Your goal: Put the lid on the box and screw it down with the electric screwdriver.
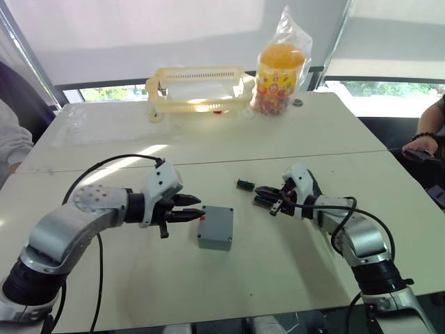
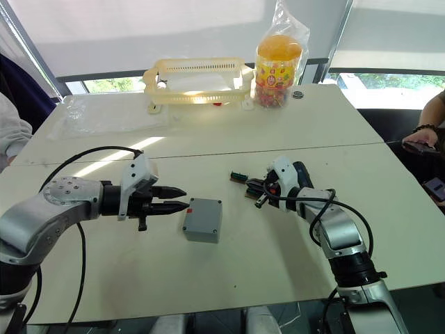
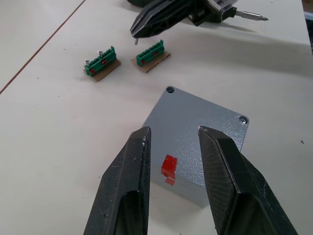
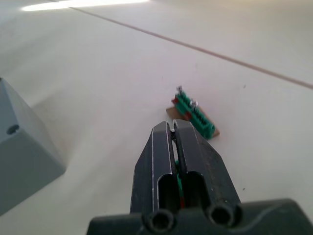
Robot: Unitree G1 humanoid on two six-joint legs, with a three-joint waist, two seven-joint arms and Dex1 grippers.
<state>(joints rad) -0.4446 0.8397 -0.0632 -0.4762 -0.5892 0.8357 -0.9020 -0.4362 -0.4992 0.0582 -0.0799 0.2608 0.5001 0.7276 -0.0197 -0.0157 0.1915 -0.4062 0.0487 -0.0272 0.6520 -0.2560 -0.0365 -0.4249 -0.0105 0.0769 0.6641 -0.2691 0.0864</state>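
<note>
Spanning a window-lit room, white table (image 1: 292, 139) — left tool (image 1: 197, 211) parted beside box (image 1: 215, 227), right tool (image 1: 261, 197) closed, holding a small metal piece.

A pale surface (image 1: 278, 278) with a seam across it carried the grey-blue box (image 1: 215, 227) near its middle. Two small green blocks (image 3: 102, 61) lay close by. At the far edge stood a yellow rack (image 1: 198, 88) and a bagged snack jar (image 1: 279, 69).

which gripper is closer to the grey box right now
Left. The left gripper sits right beside the box, fingers open toward its red-marked side. The right gripper is farther off, over by the green blocks.
</note>
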